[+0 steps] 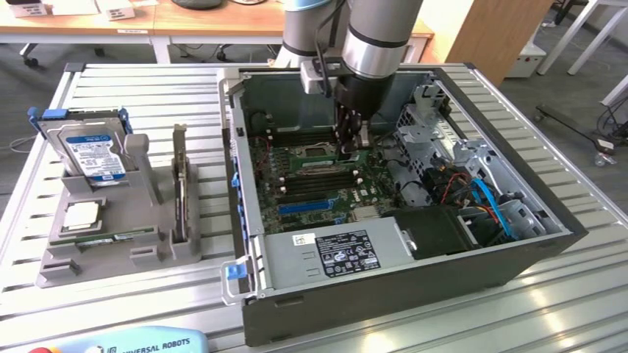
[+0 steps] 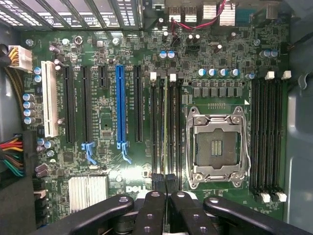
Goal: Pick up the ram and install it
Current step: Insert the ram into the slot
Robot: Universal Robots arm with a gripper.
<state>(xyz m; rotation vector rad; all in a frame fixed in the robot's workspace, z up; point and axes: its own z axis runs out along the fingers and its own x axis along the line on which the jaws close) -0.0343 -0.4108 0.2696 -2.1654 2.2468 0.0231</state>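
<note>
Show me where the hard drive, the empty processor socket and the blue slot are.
hard drive (image 1: 93,151): exterior view, on its label.
processor socket (image 2: 217,147): wrist view, on its open middle.
blue slot (image 2: 120,105): wrist view, midway along it.

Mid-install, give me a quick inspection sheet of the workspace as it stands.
Surface: slatted metal table, open PC case on it.
Job's things: green ram stick in the gray holder; thin strip edge-on along the memory slots at the fingertips, held or seated unclear.
Clutter: hard drive, processor chip, expansion card in the holder.
Gripper: shut, low over the memory slots.
Cables: red and blue cables inside the case.
Surroundings: wooden desks behind.
</note>
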